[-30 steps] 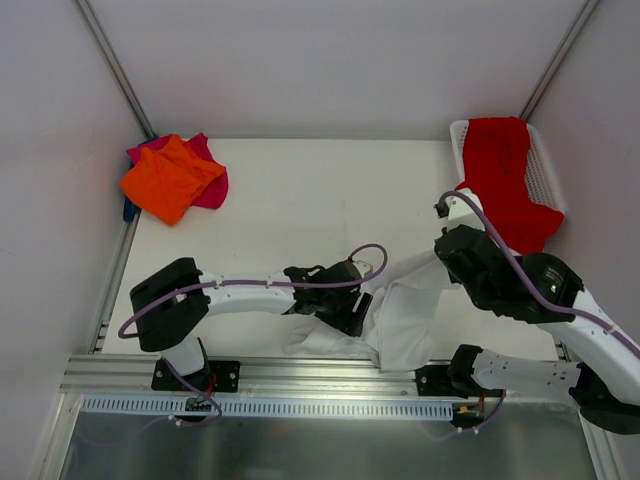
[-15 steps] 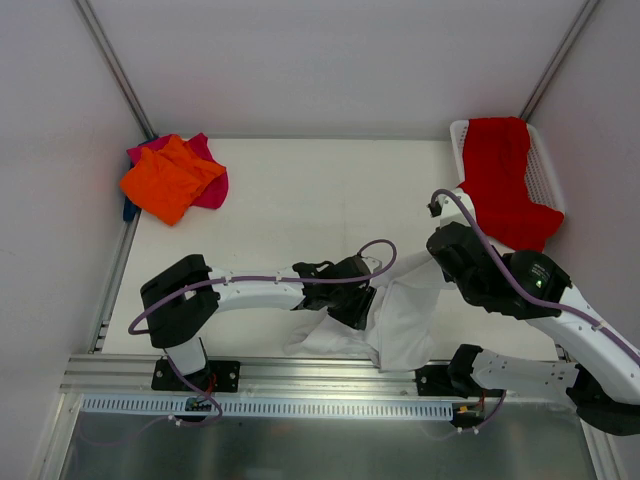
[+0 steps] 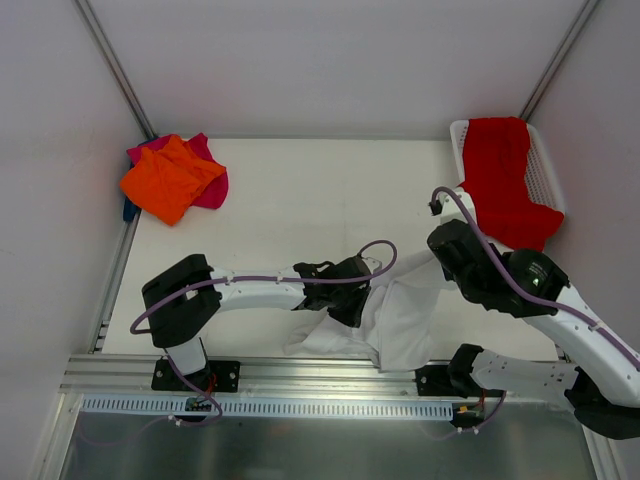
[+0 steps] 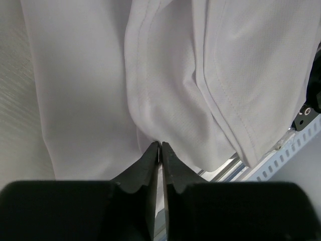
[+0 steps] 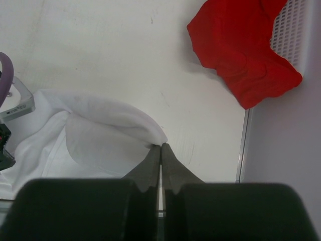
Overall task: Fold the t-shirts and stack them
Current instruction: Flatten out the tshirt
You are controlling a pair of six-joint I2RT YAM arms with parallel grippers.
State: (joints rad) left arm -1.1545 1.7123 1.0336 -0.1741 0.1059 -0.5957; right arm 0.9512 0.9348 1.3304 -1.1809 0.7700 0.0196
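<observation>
the white t-shirt [image 3: 405, 318] was seen crumpled at the near edge of the worktop [image 3: 320, 190], between the two arms. the left gripper [image 4: 160, 145] was seen with its fingers drawn almost together, only a thin slit left, and a fold of the white cloth was pinched at the tips. the right gripper [image 5: 161, 146] was closed, and an edge of the same shirt was caught at its tips, with the cloth drawn up into a peak there. in the top view the left arm [image 3: 255, 290] was reached across to the shirt's left part, and the right arm [image 3: 500, 280] was bent over its right part. the red t-shirt [image 3: 500, 185] was draped over the white mesh basket [image 3: 548, 170] at the far right corner, with its lower end hung out over the near rim. the orange t-shirt [image 3: 168, 180] was laid on the magenta-pink t-shirt [image 3: 213, 190] at the far left corner, and a blue thing [image 3: 128, 210] was glimpsed beneath them at the left edge. that pile was well apart from the white t-shirt.
</observation>
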